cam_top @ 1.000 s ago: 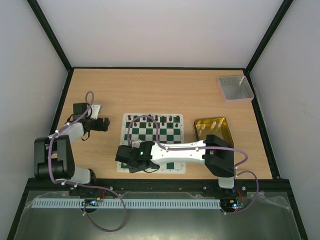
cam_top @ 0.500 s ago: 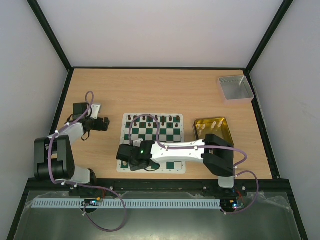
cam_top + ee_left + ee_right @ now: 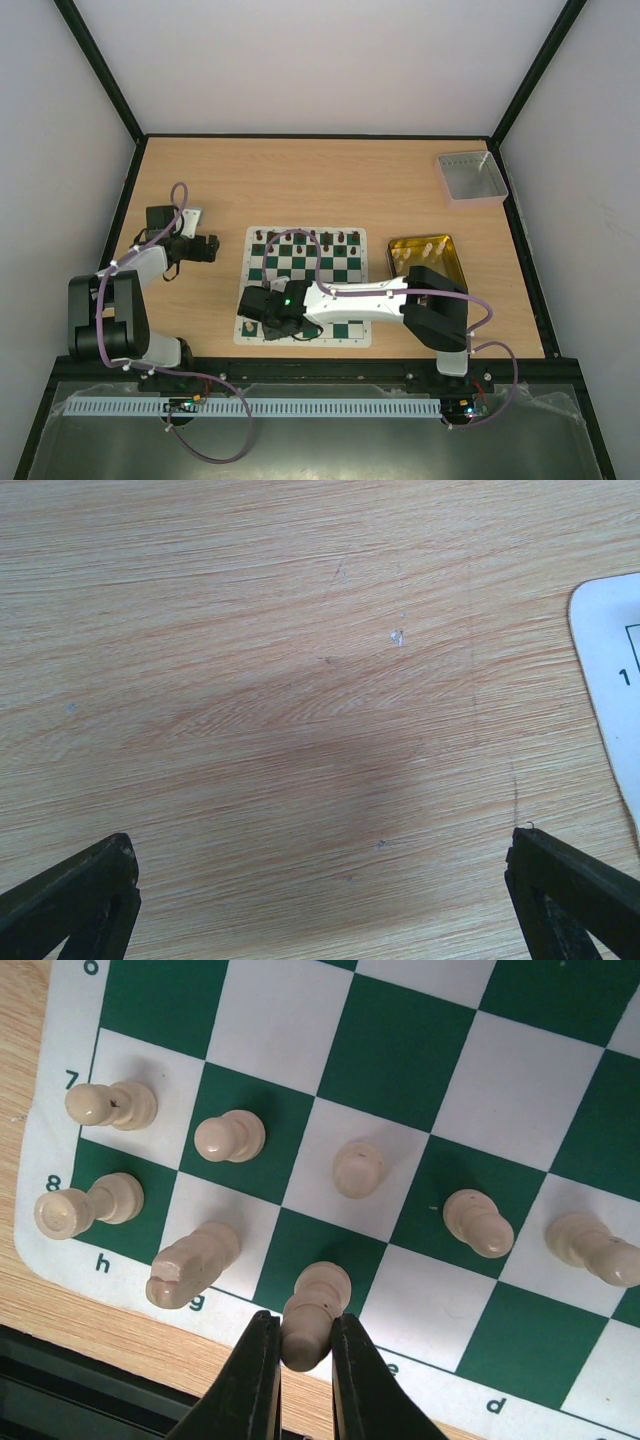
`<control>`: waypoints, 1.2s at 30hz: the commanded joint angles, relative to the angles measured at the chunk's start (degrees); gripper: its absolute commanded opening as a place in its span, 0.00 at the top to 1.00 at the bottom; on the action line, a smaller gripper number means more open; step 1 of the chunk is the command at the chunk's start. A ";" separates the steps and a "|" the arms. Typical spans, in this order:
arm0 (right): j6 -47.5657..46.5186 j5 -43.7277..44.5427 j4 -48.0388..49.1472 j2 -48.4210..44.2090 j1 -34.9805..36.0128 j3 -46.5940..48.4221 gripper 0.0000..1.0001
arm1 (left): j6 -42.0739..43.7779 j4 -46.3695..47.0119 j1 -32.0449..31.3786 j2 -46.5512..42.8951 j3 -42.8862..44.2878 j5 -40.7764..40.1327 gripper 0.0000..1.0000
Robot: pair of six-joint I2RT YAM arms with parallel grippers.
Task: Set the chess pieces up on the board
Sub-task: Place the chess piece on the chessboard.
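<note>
In the right wrist view my right gripper [image 3: 305, 1345] is shut on the head of a cream chess piece [image 3: 318, 1305]. Its base is over a green square in the nearest row of the board [image 3: 380, 1050]; whether it touches, I cannot tell. A cream knight [image 3: 190, 1263], a rook [image 3: 85, 1205] and several pawns [image 3: 358, 1168] stand around it. Seen from above, the right gripper [image 3: 262, 318] hangs over the near-left corner of the board [image 3: 340, 262], and dark pieces [image 3: 300, 238] line the far row. My left gripper [image 3: 212, 247] is open over bare wood, left of the board.
A gold tin [image 3: 447, 250] holding cream pieces lies just right of the board. A grey square tray [image 3: 470, 177] sits at the far right corner. In the left wrist view a corner of the board [image 3: 610, 650] shows at the right edge.
My right gripper has shifted slightly right and away over the board's near-left corner, uncovering a cream piece at that corner. The left arm has not moved.
</note>
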 commanded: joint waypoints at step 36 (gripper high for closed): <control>-1.96 -2.59 1.88 2.08 -1.60 -0.57 0.88 | 0.48 -0.01 0.24 -0.39 -0.18 0.86 0.01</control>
